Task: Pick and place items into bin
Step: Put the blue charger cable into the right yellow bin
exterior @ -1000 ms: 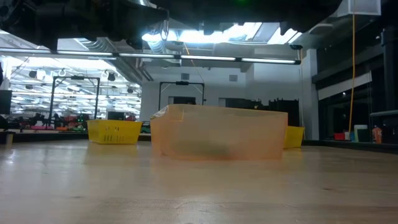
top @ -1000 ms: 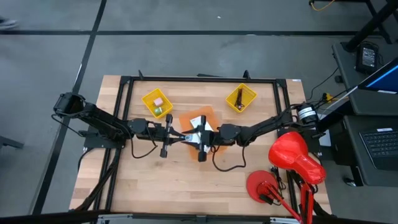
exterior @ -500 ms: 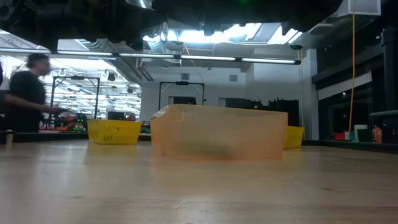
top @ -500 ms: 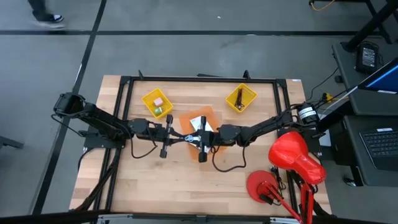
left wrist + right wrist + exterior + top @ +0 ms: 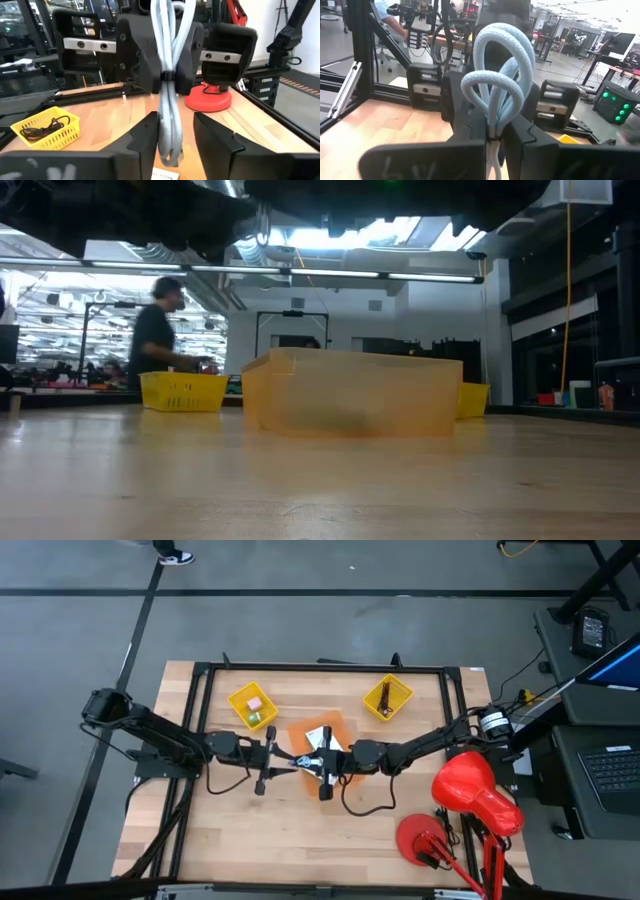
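Wooden tabletop (image 5: pixel 250 840) w/ black frame rail round its edges; front half bare planks, room to move there. Left arm reaches in from the left edge, left gripper (image 5: pixel 283 755) mid-table just left of the orange translucent bin (image 5: pixel 340 726), jaws parted w/ the pale blue-grey looped cord bundle (image 5: pixel 167 75) hanging between them, not pinched. Behind it, yellow mesh basket (image 5: pixel 252 705) w/ pink block (image 5: pixel 254 702) & green cube (image 5: pixel 256 717). Right gripper (image 5: pixel 318 768) meets the left one over the bin's left edge, jaws closed on the same cord bundle, loops sticking up above them. Second yellow mesh basket (image 5: pixel 387 697) w/ dark cords back right. Red lamp-like stand (image 5: pixel 462 802) crowds the front-right corner. Low view: person (image 5: pixel 155 345) beyond far edge.
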